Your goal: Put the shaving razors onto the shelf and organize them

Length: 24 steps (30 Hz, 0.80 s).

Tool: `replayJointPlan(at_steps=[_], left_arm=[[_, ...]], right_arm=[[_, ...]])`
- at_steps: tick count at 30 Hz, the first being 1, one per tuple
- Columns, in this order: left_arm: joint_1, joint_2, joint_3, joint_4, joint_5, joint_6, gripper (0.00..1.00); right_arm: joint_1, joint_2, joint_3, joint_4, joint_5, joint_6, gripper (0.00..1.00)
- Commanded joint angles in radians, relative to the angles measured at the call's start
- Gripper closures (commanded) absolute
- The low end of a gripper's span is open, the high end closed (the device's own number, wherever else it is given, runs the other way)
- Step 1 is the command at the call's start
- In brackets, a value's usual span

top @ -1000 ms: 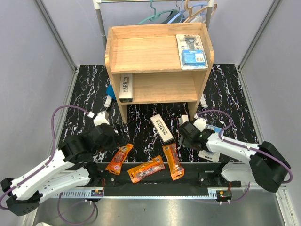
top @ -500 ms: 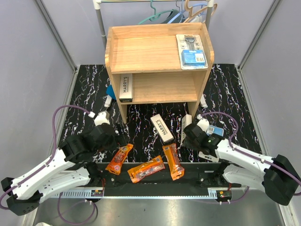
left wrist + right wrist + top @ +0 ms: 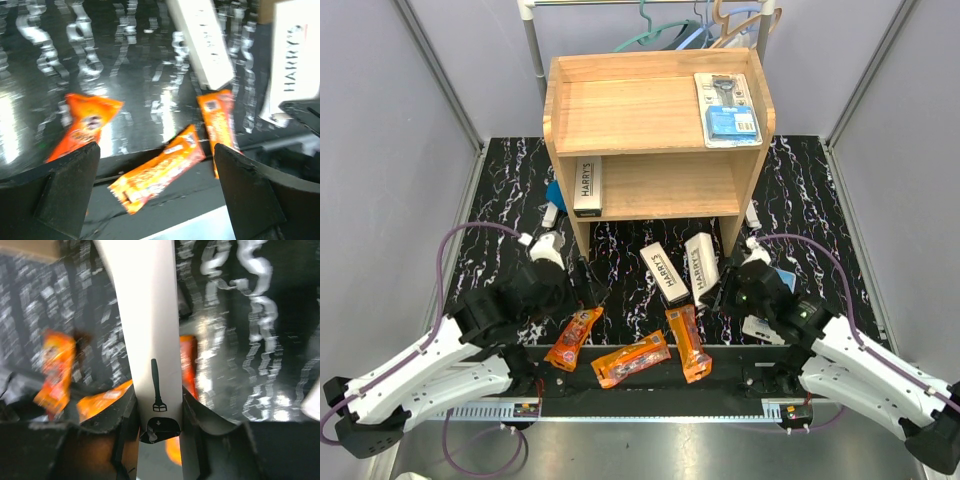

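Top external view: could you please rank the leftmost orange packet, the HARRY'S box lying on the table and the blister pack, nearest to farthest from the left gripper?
From the left gripper:
1. Leftmost orange packet, just beside it.
2. HARRY'S box lying on the table, to its right.
3. Blister pack, far right on the shelf top.
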<state>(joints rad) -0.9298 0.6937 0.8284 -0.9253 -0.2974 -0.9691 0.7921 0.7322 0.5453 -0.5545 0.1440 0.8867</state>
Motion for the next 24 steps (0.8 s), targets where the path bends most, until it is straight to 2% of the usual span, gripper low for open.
replayJointPlan(at_steps=[1, 2, 3, 4, 8, 10, 20, 24], left_arm=[[0.002, -0.034, -0.055, 0.259, 0.180, 0.104, 0.01], [0.002, -0.039, -0.067, 0.354, 0.217, 0.116, 0.01], [0.002, -0.039, -0.104, 0.485, 0.327, 0.141, 0.01], [0.002, -0.033, -0.127, 0.525, 0.390, 0.145, 0.01], [0.002, -0.025, -0.184, 0.766, 0.509, 0.129, 0.01], [0.002, -0.019, -0.219, 0.836, 0.547, 0.101, 0.01], [0.002, 0.020, -0.308, 1.106, 0.569, -0.005, 0.01], [0.002, 0.010, -0.359, 1.190, 0.546, -0.054, 0.01]], right_arm=[[-0.004, -0.028, 0.102, 0.021, -0.260, -0.094, 0.80], [-0.004, -0.014, 0.111, 0.024, -0.305, -0.101, 0.80], [-0.004, 0.016, 0.131, 0.066, -0.446, -0.113, 0.80], [-0.004, 0.025, 0.143, 0.083, -0.531, -0.109, 0.80], [-0.004, 0.030, 0.150, 0.256, -0.681, -0.046, 0.80], [-0.004, 0.029, 0.157, 0.315, -0.739, -0.003, 0.80], [-0.004, 0.021, 0.137, 0.517, -0.850, 0.126, 0.80], [-0.002, -0.001, 0.108, 0.542, -0.873, 0.149, 0.80]])
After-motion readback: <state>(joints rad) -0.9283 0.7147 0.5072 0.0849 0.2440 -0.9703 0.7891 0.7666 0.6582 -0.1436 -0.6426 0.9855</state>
